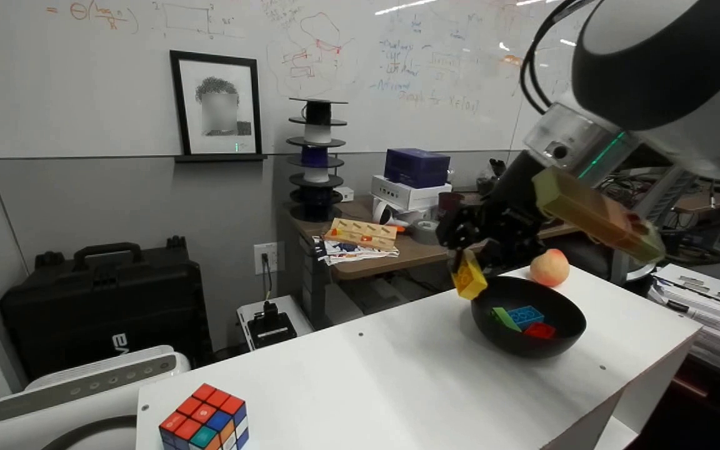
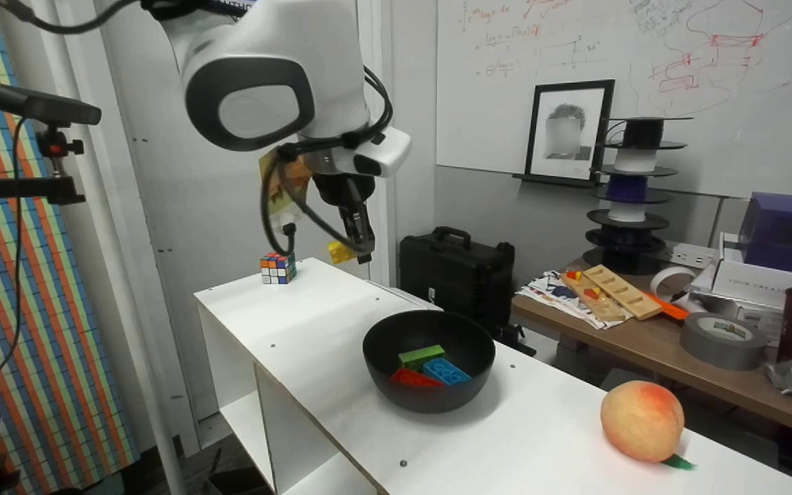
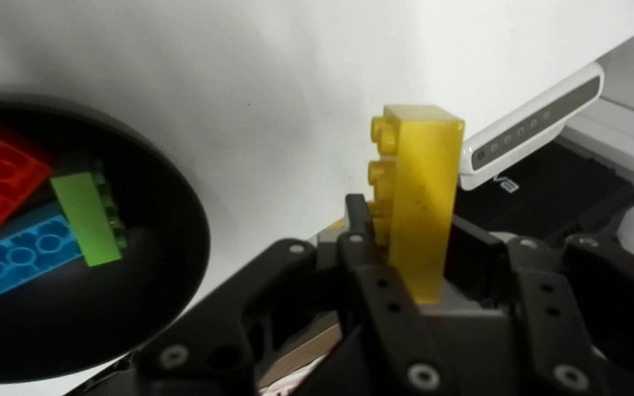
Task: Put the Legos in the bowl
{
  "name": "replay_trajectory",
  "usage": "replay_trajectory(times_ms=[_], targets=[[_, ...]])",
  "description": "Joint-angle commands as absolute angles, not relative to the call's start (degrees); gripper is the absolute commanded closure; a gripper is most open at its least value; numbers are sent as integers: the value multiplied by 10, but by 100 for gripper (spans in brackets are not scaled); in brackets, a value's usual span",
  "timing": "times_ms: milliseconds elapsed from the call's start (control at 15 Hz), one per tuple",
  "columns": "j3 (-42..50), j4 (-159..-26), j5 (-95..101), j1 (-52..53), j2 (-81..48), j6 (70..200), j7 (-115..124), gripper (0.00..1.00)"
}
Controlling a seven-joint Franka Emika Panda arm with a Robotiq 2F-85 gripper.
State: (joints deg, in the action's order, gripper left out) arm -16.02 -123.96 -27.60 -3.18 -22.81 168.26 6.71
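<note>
My gripper (image 3: 408, 220) is shut on the yellow Lego (image 3: 424, 203), which sticks out past the fingertips. In the exterior views the gripper (image 1: 475, 250) holds the yellow Lego (image 1: 470, 278) (image 2: 342, 252) above the white surface, off to one side of the black bowl (image 1: 525, 347) (image 2: 430, 400). In the wrist view the bowl (image 3: 152, 308) is at the left, apart from the gripper. Inside it lie the green Lego (image 3: 87, 219) (image 2: 421, 356), the blue Lego (image 3: 22, 256) (image 2: 447, 372) and the red Lego (image 3: 3, 179) (image 2: 413, 378). The green one lies on its side.
A Rubik's cube (image 1: 205, 420) (image 2: 278, 269) sits at one end of the white shelf top (image 1: 360, 381). A peach (image 1: 549, 267) (image 2: 642, 421) stands beyond the bowl toward the other end. A brown desk (image 2: 609, 337) with boxes, tape and spools is beside the shelf.
</note>
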Motion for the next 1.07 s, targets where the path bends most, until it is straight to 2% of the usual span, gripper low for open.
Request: replay_trajectory(times_ms=[0,133,400,733,1000], targets=[[-225,-1366,-409,-106,-114,1736,49,81],[-238,-1414,-483,-133,-66,1742,49,81],[-208,-1493,-551,-149,11,1751,88,82],[-208,-1448,-609,-152,-33,1866,72,82],[-211,-1395,-562,-140,-101,1882,73,82]])
